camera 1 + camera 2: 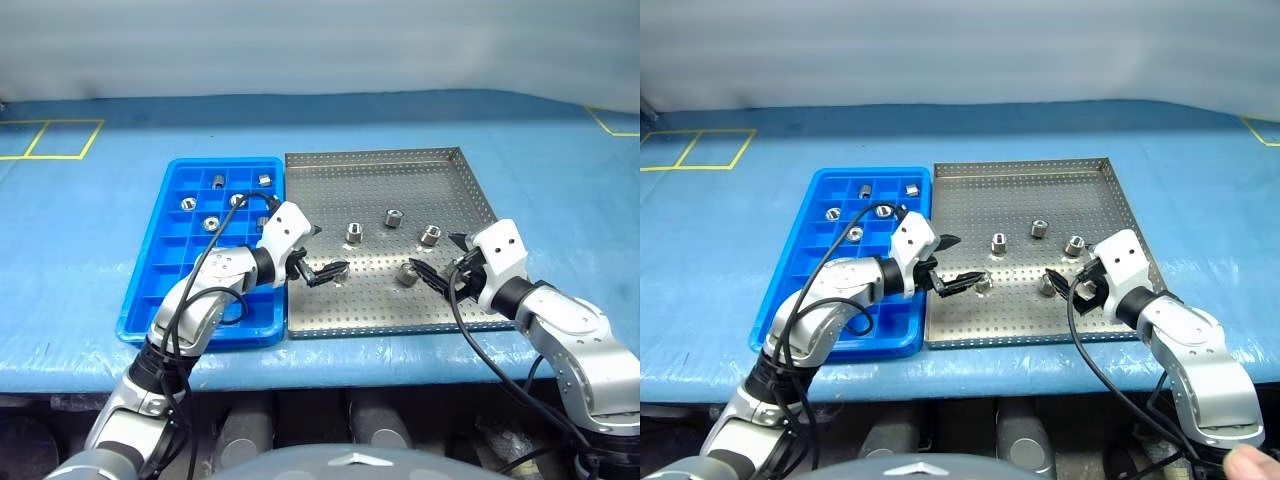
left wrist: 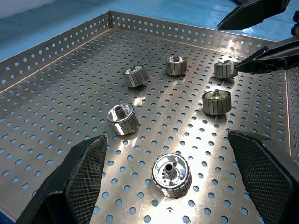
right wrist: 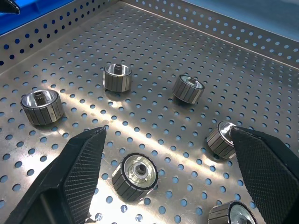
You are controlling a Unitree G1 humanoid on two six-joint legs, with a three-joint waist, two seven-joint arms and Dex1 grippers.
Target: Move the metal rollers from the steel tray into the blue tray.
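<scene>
Left wrist view: approach step, both grippers spread wide and empty over the steel tray.
Next move: lower onto nearest metal roller, close, carry to blue tray; right gripper likewise.

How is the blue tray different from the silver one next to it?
The bright blue plastic tray is split into a grid of small square compartments; the silver perforated steel tray is one open floor full of holes with a low rim. The blue tray is narrower, the steel tray wider and squarer. The blue tray lies to the robot's left, touching the steel tray's side. Both hold small shiny metal rollers.
</scene>
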